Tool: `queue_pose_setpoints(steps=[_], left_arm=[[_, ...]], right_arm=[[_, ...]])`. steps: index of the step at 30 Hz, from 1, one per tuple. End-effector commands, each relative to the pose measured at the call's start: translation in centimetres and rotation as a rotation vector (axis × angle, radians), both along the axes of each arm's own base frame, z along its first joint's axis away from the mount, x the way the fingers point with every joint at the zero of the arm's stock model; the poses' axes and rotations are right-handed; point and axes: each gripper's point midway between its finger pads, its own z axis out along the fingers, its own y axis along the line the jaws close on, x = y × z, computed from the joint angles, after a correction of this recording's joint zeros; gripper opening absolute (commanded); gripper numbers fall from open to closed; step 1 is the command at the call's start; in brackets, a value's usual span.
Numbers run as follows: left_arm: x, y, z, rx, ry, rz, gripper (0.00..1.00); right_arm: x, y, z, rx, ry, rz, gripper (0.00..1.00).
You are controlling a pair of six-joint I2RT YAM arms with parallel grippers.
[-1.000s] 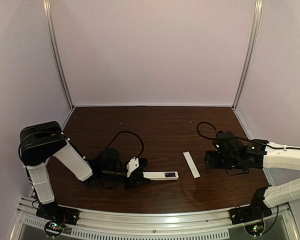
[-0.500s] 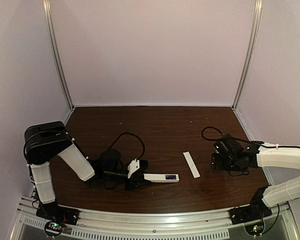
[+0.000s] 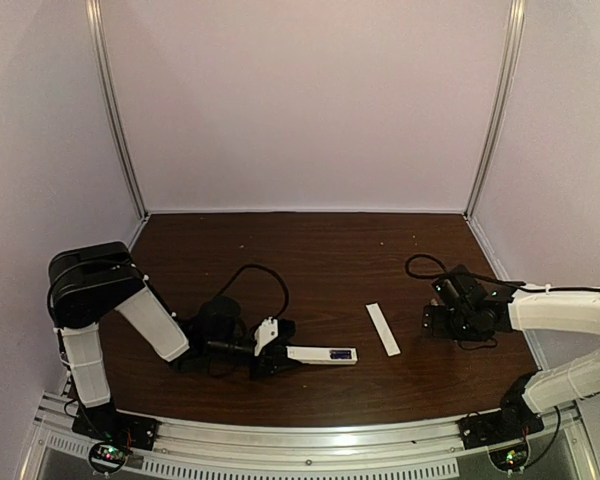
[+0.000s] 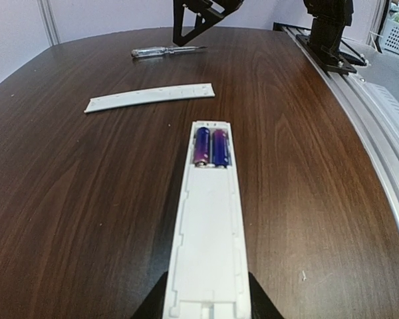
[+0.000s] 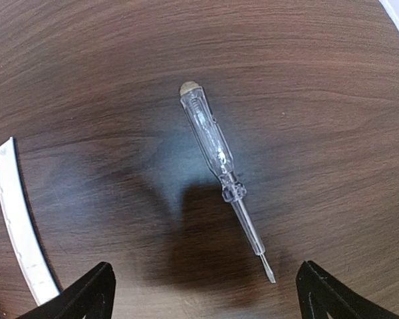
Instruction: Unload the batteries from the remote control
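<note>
**Remote clamped on the left, right jaws spread above a screwdriver**

Overhead: the left jaws grasp the remote control by its left end on the desk. A cover strip lies between it and the right jaws.

Left wrist: the batteries sit side by side in the remote's far end, well ahead of the jaws.

Right wrist: the right jaws are released and wide apart. The screwdriver lies just ahead, untouched.

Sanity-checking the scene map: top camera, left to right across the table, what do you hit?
left gripper → remote control → cover strip → right gripper
</note>
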Motion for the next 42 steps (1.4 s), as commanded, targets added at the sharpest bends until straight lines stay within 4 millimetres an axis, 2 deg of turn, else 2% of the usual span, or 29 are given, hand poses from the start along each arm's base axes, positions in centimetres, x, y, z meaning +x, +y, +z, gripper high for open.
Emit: queue_pose_setpoints(steps=[1,11,17,28,36,42], left_arm=[[0.5,-0.4,1.4,-0.051,-0.042,-0.014,0.38],[0.2,-0.1,2.3,-0.065,-0.044,-0.025,0.68],[-0.2,0.7,4.0,-0.100,-0.067,-0.010,0.97],[-0.8,2.2,7.6,-0.174,-0.110,0.019,0.97],[-1.0,2.5,8.0,-0.180,-0.113,0.017,0.93],[-1.1,2.4,8.0,-0.179,-0.112,0.009,0.89]], right_arm=[[0.3,-0.3,-0.2,-0.003,0.005,0.011,0.96],[0.7,-0.8,0.0,0.002,0.010,0.004,0.96],[1.1,-1.0,0.3,0.003,0.005,-0.002,0.97],[1.6,-2.2,-0.2,0.011,0.002,-0.044,0.97],[1.7,-2.4,-1.6,0.038,0.027,-0.051,0.85],[1.7,-2.4,-2.7,0.046,0.065,-0.055,0.70]])
